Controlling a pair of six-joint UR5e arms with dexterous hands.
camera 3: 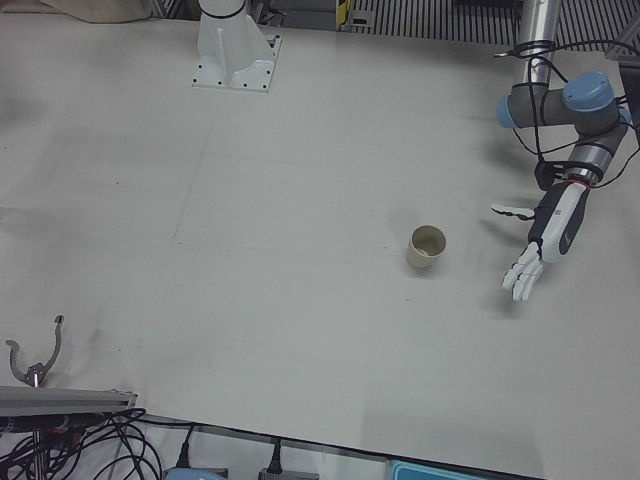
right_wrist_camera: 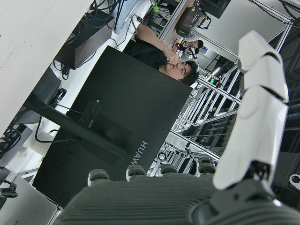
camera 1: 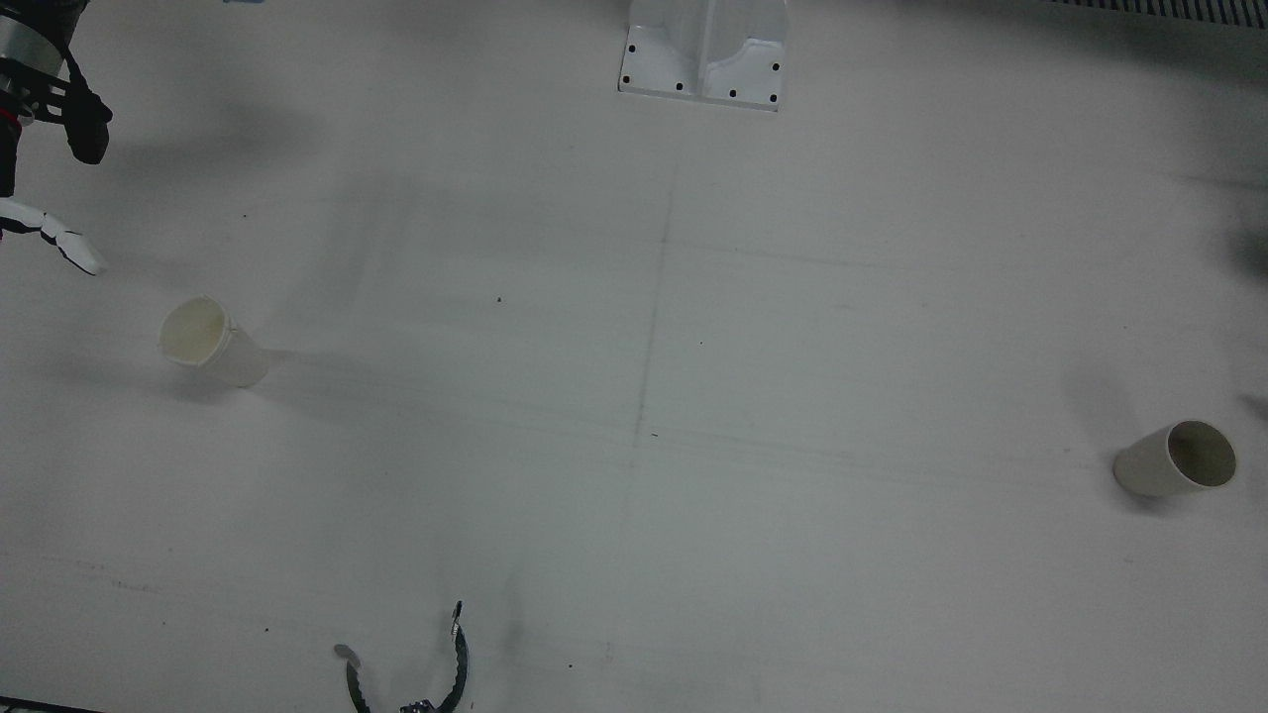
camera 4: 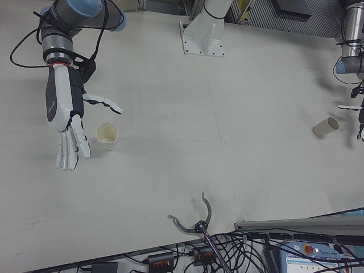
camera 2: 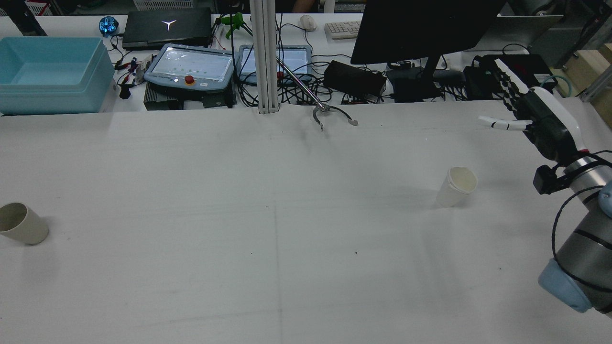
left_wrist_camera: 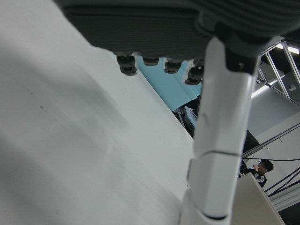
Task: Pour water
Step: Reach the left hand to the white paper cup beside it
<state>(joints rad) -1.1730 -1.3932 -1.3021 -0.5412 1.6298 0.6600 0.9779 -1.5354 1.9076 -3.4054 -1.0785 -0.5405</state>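
A white paper cup stands upright on the table's right half, also seen in the front view and the right-front view. My right hand hovers open beside it, fingers spread, apart from the cup; the rear view shows this hand beyond and right of the cup. A beige cup stands upright on the left half, also at the rear view's left edge. My left hand hangs open a short way from it, touching nothing. Neither hand view shows a cup.
A white arm pedestal is bolted at the table's robot side. A metal claw-shaped tool pokes over the operators' edge. Beyond that edge lie a blue bin, teach pendants, a black monitor and cables. A person shows in the right hand view.
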